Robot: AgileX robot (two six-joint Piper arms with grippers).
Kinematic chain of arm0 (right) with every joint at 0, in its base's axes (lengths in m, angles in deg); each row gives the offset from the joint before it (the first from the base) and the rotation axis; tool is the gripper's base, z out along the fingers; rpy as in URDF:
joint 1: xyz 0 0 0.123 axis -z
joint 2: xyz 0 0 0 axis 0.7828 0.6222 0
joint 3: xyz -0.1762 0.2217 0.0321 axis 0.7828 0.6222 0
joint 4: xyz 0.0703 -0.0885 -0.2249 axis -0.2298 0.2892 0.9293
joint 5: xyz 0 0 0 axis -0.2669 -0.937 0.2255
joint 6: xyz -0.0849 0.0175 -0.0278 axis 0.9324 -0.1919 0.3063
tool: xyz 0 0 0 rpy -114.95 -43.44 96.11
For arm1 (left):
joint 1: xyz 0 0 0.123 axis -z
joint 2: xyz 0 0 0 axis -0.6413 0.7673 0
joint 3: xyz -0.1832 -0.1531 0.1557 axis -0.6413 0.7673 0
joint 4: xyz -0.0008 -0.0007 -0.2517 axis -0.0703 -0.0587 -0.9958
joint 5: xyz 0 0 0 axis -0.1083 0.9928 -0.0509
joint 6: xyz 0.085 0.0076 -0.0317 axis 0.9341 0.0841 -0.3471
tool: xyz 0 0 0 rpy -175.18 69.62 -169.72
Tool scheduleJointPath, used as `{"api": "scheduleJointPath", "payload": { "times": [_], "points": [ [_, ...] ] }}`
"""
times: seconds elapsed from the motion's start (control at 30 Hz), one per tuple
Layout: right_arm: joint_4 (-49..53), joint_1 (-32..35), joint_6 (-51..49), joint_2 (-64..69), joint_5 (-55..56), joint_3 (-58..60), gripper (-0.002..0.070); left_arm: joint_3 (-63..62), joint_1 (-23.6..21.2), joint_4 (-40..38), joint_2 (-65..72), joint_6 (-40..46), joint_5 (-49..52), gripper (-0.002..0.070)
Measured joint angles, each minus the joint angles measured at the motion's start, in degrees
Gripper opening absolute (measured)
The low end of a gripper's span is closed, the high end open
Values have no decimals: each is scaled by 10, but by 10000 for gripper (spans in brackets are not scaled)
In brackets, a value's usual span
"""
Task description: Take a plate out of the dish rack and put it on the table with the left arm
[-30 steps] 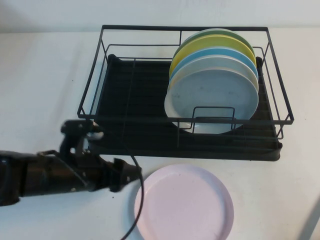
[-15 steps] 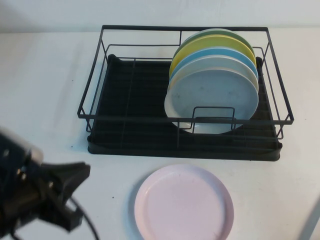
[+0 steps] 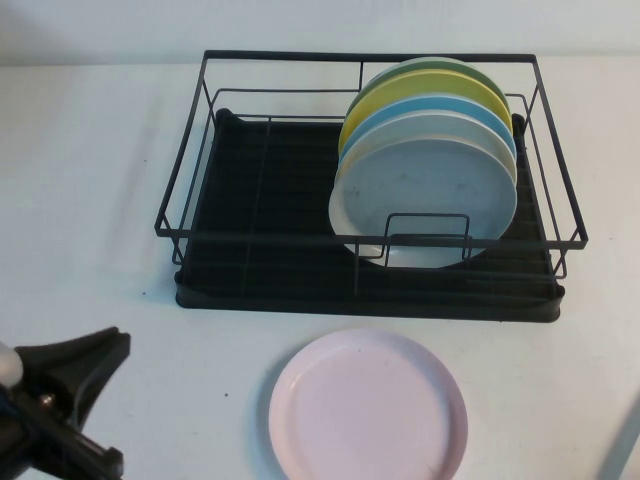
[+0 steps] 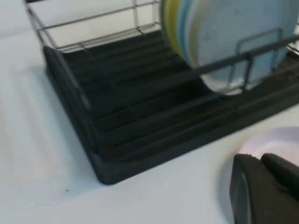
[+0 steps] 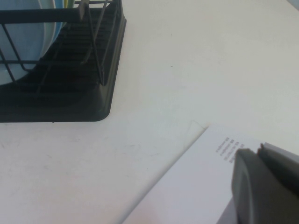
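left gripper (image 3: 85, 385) shut, empty, withdrawn to table (image 3: 80, 180) corner | right gripper (image 5: 266, 186) pressed together | plate (image 3: 367, 407) unmoved

- I read this as a staged test bench: a bare white table (image 3: 90, 180) and blank pale backdrop.
- Only kitchen props: one black dish rack (image 3: 370, 180) of coloured plates (image 3: 430, 150) and a loose pink plate.

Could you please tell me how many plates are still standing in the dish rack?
4, upright at the right end of the dish rack: grey plate frontmost, then blue plate, yellow plate, green plate; more may hide behind.
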Motion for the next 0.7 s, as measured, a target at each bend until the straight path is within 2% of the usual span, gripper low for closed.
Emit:
{"api": "scheduleJointPath", "payload": {
  "times": [0.3, 0.53, 0.63, 0.7],
  "points": [
    [0, 0, 0, 0, 0, 0, -18, 67, 0, -7, -52, -66, -69, -1],
    [0, 0, 0, 0, 0, 0, -18, 99, 0, 12, -152, -73, -93, -1],
    [0, 0, 0, 0, 0, 0, -18, 101, 0, 95, -188, -101, -93, -1],
    [0, 0, 0, 0, 0, 0, -18, 101, 0, 232, -208, -218, -81, -1]
  ]
}}
